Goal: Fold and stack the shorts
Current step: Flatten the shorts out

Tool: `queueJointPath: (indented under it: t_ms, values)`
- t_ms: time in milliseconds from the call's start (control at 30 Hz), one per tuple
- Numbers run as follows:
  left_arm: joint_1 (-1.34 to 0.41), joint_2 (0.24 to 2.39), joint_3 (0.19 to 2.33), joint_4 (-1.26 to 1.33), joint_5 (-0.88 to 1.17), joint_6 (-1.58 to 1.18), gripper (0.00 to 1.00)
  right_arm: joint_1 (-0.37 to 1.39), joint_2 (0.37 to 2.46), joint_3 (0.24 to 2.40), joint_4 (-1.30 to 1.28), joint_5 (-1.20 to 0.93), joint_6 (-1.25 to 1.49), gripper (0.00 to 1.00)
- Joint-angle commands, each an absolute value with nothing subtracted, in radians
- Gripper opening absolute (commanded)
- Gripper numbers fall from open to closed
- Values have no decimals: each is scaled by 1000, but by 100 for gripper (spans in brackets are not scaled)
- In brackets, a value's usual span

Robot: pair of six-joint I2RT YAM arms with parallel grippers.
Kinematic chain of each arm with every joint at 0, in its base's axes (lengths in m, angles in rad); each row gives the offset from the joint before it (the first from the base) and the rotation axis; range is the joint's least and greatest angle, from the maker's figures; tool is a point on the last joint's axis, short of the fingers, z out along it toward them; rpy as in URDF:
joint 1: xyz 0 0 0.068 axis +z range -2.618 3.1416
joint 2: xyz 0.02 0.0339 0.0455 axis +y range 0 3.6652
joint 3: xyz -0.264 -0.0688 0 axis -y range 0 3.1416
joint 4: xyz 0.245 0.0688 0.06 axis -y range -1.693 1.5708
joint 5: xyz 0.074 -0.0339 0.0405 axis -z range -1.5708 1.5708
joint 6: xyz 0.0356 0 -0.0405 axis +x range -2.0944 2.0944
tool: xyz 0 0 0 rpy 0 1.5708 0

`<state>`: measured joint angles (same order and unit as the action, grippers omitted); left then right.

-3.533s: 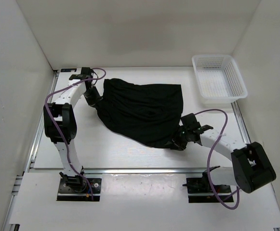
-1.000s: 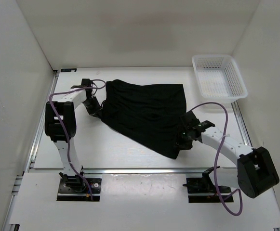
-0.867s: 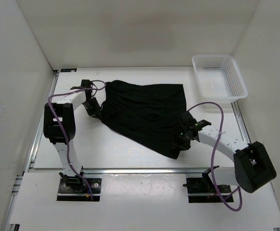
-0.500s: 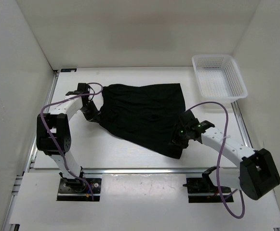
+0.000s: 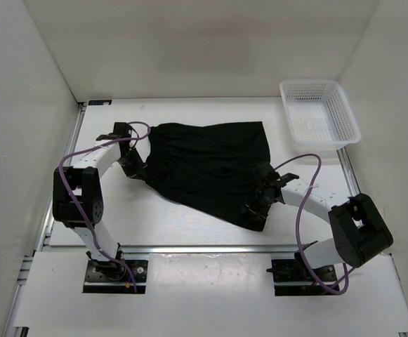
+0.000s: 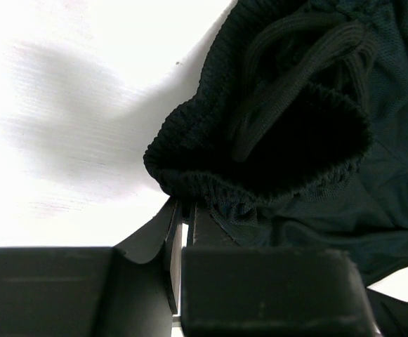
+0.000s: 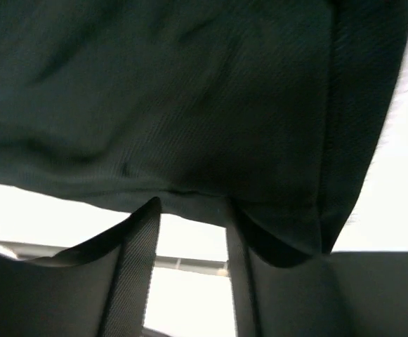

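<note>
White tabletop (image 5: 168, 221), enclosed by plain white walls (image 5: 189, 42) at the back and both sides.

Item 1, left end effector (image 5: 135, 163): fingers pressed together on the gathered waistband edge of the shorts (image 5: 211, 165). The wrist view shows the ribbed elastic bunched right at the fingertips, and a drawstring (image 6: 295, 70) lying looped on the cloth just beyond. Left arm reaches forward along the left side of the tabletop.

Item 2, right end effector (image 5: 256, 208): set at the near right corner of the shorts. Its wrist view shows the two fingers (image 7: 137, 239) standing apart with a strip of tabletop visible between them. Their tips meet the hemmed cloth edge, in plain view. They do not pinch the cloth yet.

Item 3, shorts: black, soft cloth, spread mostly flat across the middle of the tabletop between the two arms. Waistband end to the left, leg hems to the right, and the near corner tapers toward the right end effector.

Item 4, basket (image 5: 286, 112): white mesh, far right corner, well apart from the shorts.
</note>
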<state>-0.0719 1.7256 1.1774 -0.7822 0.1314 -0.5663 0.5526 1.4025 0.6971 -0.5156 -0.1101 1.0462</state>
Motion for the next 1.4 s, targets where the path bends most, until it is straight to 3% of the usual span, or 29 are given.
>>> queueJointPath:
  t_ms: [0, 33, 67, 200, 567, 767, 800, 833, 867, 1000, 1100, 1167, 1300, 1367]
  values:
    - [-77, 1677, 1161, -779, 138, -569, 10, 557, 1440, 683, -505, -34, 1085, 40]
    - [-77, 1677, 1161, -779, 138, -569, 10, 557, 1450, 683, -505, -22, 1085, 36]
    - [-77, 1677, 1161, -779, 129, -569, 10, 557, 1462, 683, -505, 9, 1075, 24]
    - [-77, 1677, 1161, -779, 129, -569, 10, 557, 1444, 683, -544, 63, 1055, 1]
    - [-77, 1667, 1161, -779, 129, -578, 10, 620, 1215, 716, -751, 262, 968, 1]
    - [-77, 1677, 1161, -779, 129, -588, 10, 620, 1169, 731, -741, 227, 863, 1]
    - [-77, 1677, 1161, -779, 129, -588, 10, 620, 1193, 744, -720, 204, 844, 2]
    - [-77, 1686, 1161, -779, 129, -588, 10, 629, 1256, 758, -719, 186, 832, 22]
    - [-77, 1686, 1161, -779, 129, -588, 10, 640, 1288, 785, -703, 172, 818, 27]
    - [-77, 1686, 1161, -779, 129, -588, 10, 702, 1402, 863, -678, 201, 798, 41]
    - [-77, 1686, 1161, -779, 129, -588, 10, 744, 1466, 923, -678, 242, 779, 44]
    - [-77, 1686, 1152, -779, 129, -578, 10, 758, 1518, 945, -678, 258, 779, 54]
    - [-77, 1686, 1152, -779, 129, -578, 10, 778, 1601, 959, -658, 267, 770, 54]
    - [-77, 1686, 1152, -779, 129, -578, 10, 787, 1623, 959, -647, 267, 770, 47]
